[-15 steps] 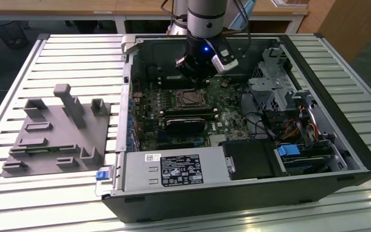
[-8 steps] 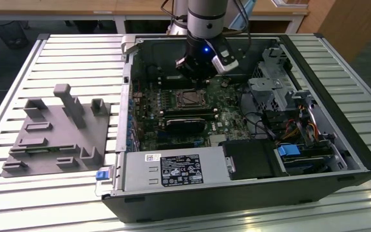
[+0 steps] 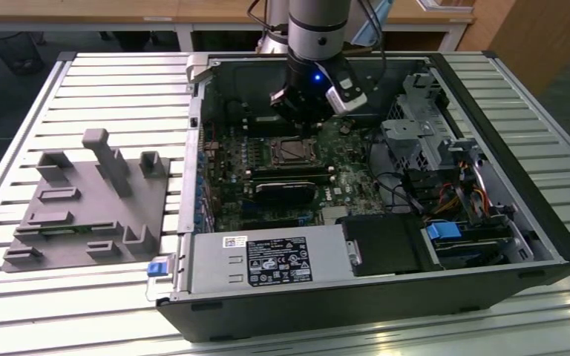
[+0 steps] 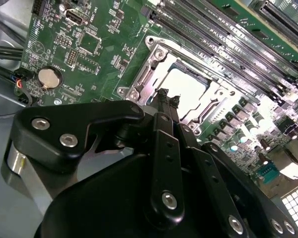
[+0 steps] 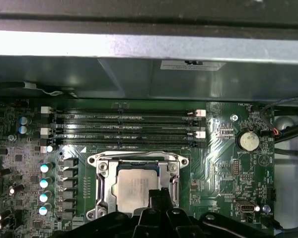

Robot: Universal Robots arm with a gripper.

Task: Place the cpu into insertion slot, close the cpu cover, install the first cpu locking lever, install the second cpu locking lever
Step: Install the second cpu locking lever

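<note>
The cpu (image 5: 135, 179) lies flat in the insertion slot (image 5: 139, 157) on the green board, its silver-grey top showing in both wrist views (image 4: 186, 85). The cpu cover (image 5: 101, 184) lies down around it as a silvery frame with its cut-out over the chip. My gripper (image 5: 159, 194) hangs over the socket's edge, its black fingers pressed together with nothing between them; the tips (image 4: 169, 96) stand at the frame's rim beside the chip. In the exterior view the gripper (image 3: 301, 126) hangs inside the open computer case just beyond the socket (image 3: 290, 152).
Long black memory slots (image 5: 124, 126) run beside the socket toward the case wall (image 5: 139, 49). A coin battery (image 5: 249, 140) sits on the board. A black heatsink block (image 3: 285, 194), power supply (image 3: 265, 259), drive cage (image 3: 424, 126) and cables crowd the case. A grey fixture (image 3: 87, 200) stands on the exterior view's left.
</note>
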